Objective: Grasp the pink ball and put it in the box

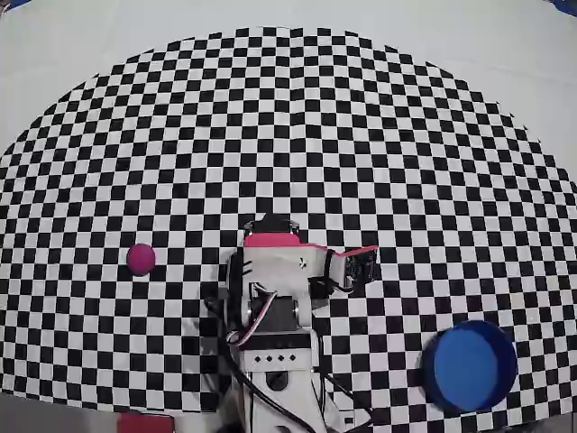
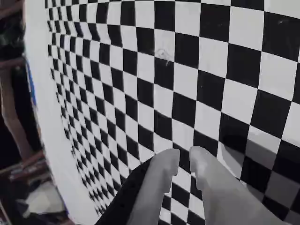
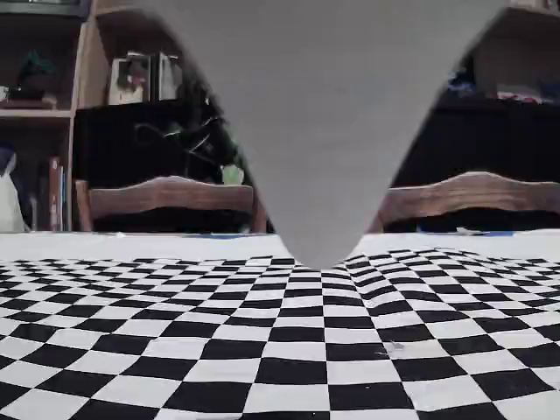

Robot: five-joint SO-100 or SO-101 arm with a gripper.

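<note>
In the overhead view the pink ball (image 1: 141,258) lies on the checkered cloth, left of the folded arm (image 1: 275,271). The box (image 1: 470,364), a round blue container, stands empty at the lower right, right of the arm's base. The arm's own body hides the fingers from above. In the wrist view my gripper (image 2: 185,157) hangs above bare checker squares. Its two grey fingers (image 2: 159,183) are drawn together, with only a thin slit and nothing between them. Neither ball nor box appears in the wrist view or the fixed view.
The checkered cloth (image 1: 297,117) ends in a curved white border, and its edge (image 2: 51,140) runs down the left of the wrist view. A blurred grey shape (image 3: 297,131) fills the upper middle of the fixed view. Behind the table stand wooden chairs (image 3: 166,197) and shelves.
</note>
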